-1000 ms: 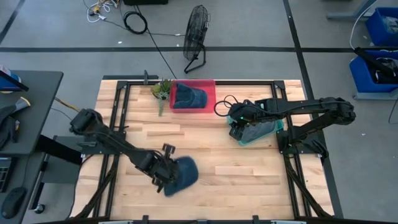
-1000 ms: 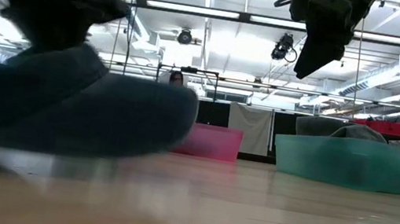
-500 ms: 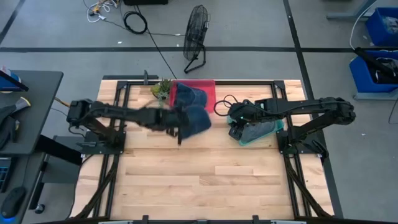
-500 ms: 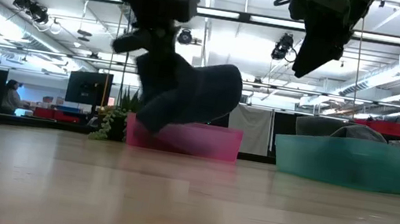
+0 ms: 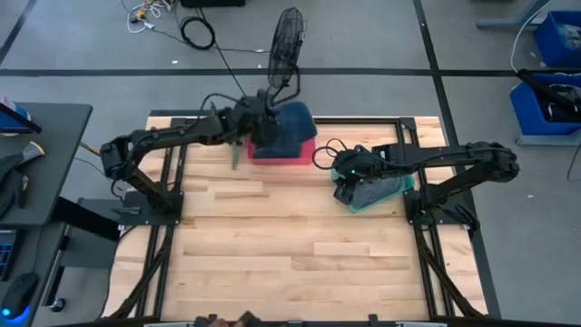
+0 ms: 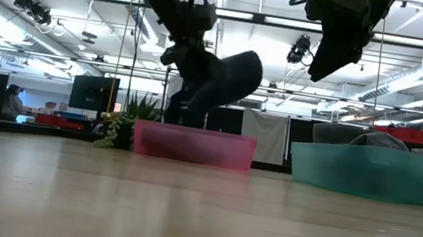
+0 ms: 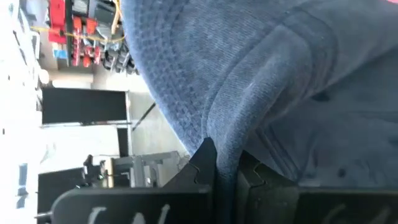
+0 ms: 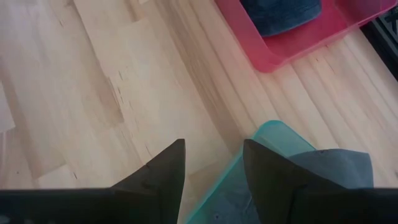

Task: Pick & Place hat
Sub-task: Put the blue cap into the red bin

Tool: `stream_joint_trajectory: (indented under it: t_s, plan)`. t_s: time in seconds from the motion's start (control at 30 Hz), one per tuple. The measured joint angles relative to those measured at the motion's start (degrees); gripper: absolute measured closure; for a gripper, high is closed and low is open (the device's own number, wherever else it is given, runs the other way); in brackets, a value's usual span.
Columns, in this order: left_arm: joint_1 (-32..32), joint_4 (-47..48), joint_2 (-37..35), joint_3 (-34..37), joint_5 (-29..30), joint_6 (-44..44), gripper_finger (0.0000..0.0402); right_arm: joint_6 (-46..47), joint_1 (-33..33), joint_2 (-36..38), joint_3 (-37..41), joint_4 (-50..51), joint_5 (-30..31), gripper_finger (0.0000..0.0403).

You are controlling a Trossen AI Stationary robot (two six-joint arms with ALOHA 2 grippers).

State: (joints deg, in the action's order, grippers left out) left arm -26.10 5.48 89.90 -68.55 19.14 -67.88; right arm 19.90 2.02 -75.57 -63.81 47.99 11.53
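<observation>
My left gripper (image 5: 258, 118) is shut on a blue cloth hat (image 5: 290, 123). It holds the hat in the air over the pink bin (image 5: 283, 153) at the table's far edge. In the low view the hat (image 6: 221, 82) hangs just above the pink bin (image 6: 195, 145). My right gripper (image 8: 211, 168) is open and hovers over the near-left corner of the teal bin (image 8: 245, 186). A grey-blue hat (image 8: 336, 165) lies in that bin. In the right wrist view, blue cloth (image 8: 280, 15) shows inside the pink bin (image 8: 292, 53). My left gripper pinches a raised fold of the blue hat (image 7: 227, 134) between its two fingers (image 7: 208, 163). The arm reaches in from the table's left, roughly level. The hat is lifted clear and hangs slanting below and beyond the fingers, over the pink bin.
A small potted plant (image 6: 122, 126) stands just left of the pink bin. The teal bin (image 5: 377, 191) sits on the right half of the table, with a black cable (image 5: 325, 156) beside it. A floor fan (image 5: 286, 45) stands beyond the far edge. Bare wood (image 5: 290, 254) fills the near half.
My left gripper has swung the blue hat from low near the table's near edge, up and across toward the far edge. It now hangs over the pink bin, and the gripper has stayed shut on it throughout.
</observation>
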Motion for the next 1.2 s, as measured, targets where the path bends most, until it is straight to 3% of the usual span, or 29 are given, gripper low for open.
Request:
stream_joint_trajectory:
  t_s: [0.2, 0.57, 0.83, 1.1, 1.2]
  plan:
    - [-4.3, 1.4, 3.4, 0.0, -9.1, 0.9, 0.039, -1.0, 0.0, 0.0, 0.0, 0.0, 0.0, 0.0238]
    - [-5.3, 4.1, 9.1, 0.0, -9.9, -13.6, 0.0381, -0.9, 0.0, 0.0, 0.0, -0.2, 0.0, 0.0238]
    - [-5.5, 4.1, 11.1, 0.0, -10.2, -3.4, 0.0367, -0.9, 0.0, 0.0, 0.0, -1.0, 0.0, 0.0238]
    - [-5.4, 2.0, 11.5, 0.1, -10.3, -1.0, 0.0309, -0.9, 0.0, 0.0, 0.0, -1.0, 0.0, 0.0238]
    - [-5.1, -2.9, 11.5, 0.1, -7.4, 2.9, 0.0281, -0.9, 0.0, 0.0, 0.0, -1.1, 0.0, 0.0238]
